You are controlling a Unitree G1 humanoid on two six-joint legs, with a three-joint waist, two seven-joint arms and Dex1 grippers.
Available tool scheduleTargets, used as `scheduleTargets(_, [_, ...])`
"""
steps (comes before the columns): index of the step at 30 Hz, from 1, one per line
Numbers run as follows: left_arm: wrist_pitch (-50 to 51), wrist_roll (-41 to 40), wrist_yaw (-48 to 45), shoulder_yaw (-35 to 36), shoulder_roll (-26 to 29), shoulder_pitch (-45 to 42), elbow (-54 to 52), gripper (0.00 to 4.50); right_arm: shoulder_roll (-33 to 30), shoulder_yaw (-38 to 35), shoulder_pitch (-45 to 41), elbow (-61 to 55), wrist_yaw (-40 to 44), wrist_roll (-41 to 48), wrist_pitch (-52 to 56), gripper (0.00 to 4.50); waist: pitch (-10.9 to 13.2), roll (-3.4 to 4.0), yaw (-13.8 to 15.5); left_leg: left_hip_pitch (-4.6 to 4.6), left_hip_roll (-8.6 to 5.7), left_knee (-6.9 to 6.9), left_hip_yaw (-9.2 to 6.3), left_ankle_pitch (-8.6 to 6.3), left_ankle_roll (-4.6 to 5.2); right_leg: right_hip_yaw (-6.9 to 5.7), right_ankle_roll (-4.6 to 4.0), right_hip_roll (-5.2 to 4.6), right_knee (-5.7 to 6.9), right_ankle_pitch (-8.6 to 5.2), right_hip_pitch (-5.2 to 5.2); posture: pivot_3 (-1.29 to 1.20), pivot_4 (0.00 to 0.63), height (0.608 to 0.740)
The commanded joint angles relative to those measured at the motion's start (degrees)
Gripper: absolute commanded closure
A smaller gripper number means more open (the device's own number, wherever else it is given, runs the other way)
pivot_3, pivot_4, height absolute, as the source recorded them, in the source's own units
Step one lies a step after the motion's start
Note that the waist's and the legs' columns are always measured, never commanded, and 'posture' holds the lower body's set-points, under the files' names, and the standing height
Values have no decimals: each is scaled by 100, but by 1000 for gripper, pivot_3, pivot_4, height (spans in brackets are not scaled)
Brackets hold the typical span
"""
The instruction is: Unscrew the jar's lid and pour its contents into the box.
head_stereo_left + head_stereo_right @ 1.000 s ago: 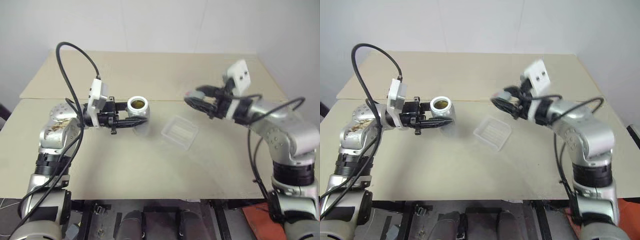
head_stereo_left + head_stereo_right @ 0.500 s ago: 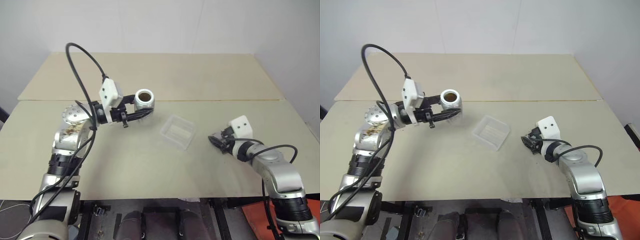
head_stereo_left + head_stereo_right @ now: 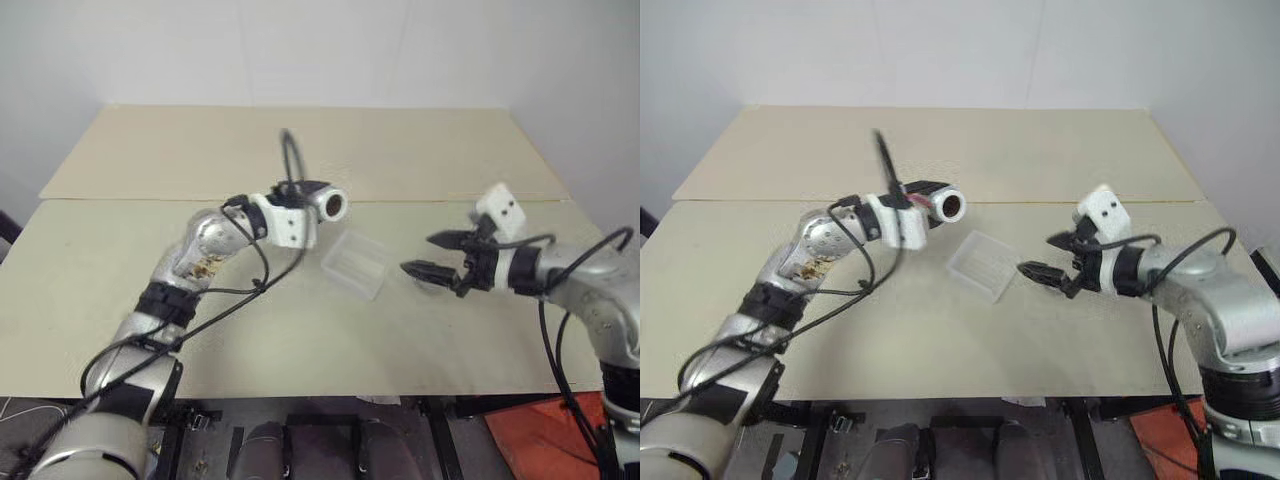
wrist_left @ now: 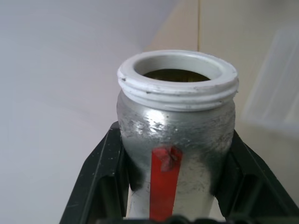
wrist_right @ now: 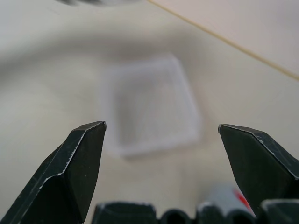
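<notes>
The left gripper (image 4: 175,205) clamps the jar (image 3: 328,204), lidless and tipped on its side above the table (image 3: 150,300), mouth toward the clear box (image 3: 355,264); dark contents (image 4: 175,74) show inside. A second ago the jar stood upright. The right gripper (image 3: 430,254), then closed and raised, now gapes empty beside the box, with the lid (image 5: 226,198) on the table beneath it

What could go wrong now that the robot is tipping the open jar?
The jar lies tipped on its side in the left gripper, its mouth short of the box, so bits could spill onto the table. The lid sits near the open right gripper, which could bump it.
</notes>
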Motion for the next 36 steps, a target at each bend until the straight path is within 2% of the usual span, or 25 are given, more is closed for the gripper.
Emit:
scheduleTargets(1, [32,2782,3039,-1418,54,-1074,561,2383,-181,271,-434,-20,317,250,187,25,0,1,43,-6,-1,3,2,-2,3,-2,2,-3,3,1,-1,0,150,740])
scheduleTargets(5, [463,4241,4775,-2740,-341,-1856,1491,2383,-259,570,-690,68,446,212,202,25,0,1,111,-27,-3,12,19,-11,19,-15,13,-7,5,6,-4,0,150,740])
scheduleTargets(10, [1005,4889,5722,-3532,-846,-2203,2252,2383,-233,592,-873,104,374,275,305,25,0,0,123,-58,0,19,47,-14,23,-13,18,-9,6,3,-37,0,150,740])
scheduleTargets(15, [1410,4888,5926,-3717,-1162,-2409,2758,2383,-182,461,-803,3,259,383,377,25,1,-1,136,-67,1,31,51,-13,21,-14,18,-10,16,3,-44,0,150,740])
scheduleTargets(21, [1550,4796,6226,-3746,-1088,-2400,2697,2383,-258,403,-631,-165,228,506,410,25,1,-1,135,-66,0,33,38,-13,22,-13,18,-12,19,3,-43,0,150,740])
scheduleTargets(26, [1280,4506,6209,-3609,-1007,-2368,2645,2383,-314,480,-626,-92,331,439,273,25,1,-1,135,-65,0,37,39,-13,22,-13,18,-13,24,3,-43,0,150,740])
scheduleTargets(28, [615,3739,5815,-3144,-784,-2232,2475,2383,-348,490,-597,-74,367,376,171,25,1,-1,134,-66,0,38,38,-13,22,-13,18,-13,24,3,-43,0,150,740])
scheduleTargets(30, [17,2633,4943,-2445,-500,-1928,2250,2383,-365,435,-544,-97,381,349,76,25,0,-1,114,-65,3,36,29,-13,22,-12,17,-17,24,3,-46,0,150,740])
scheduleTargets(31, [-123,2325,4643,-2244,-397,-1818,2129,2383,-369,413,-524,-107,380,349,47,25,0,-1,95,-63,7,37,21,-13,21,-11,17,-18,27,3,-46,0,150,740])
scheduleTargets(32, [-210,1625,4019,-1835,-254,-1554,1936,2383,-377,360,-468,-140,361,344,-2,25,0,1,74,-63,7,37,20,-12,21,-11,17,-19,27,3,-47,0,150,740])
scheduleTargets(34, [0,-52,2507,-996,-139,-940,1460,2383,-375,244,-355,-182,295,335,-95,25,-1,2,23,-60,8,37,21,-8,14,-12,17,-23,31,3,-45,0,150,740])
scheduleTargets(36, [726,-1638,1119,-236,-189,-323,760,2383,-355,152,-279,-196,230,360,-121,25,-2,4,-9,-56,9,41,21,2,-3,-12,17,-27,37,3,-42,0,150,740])
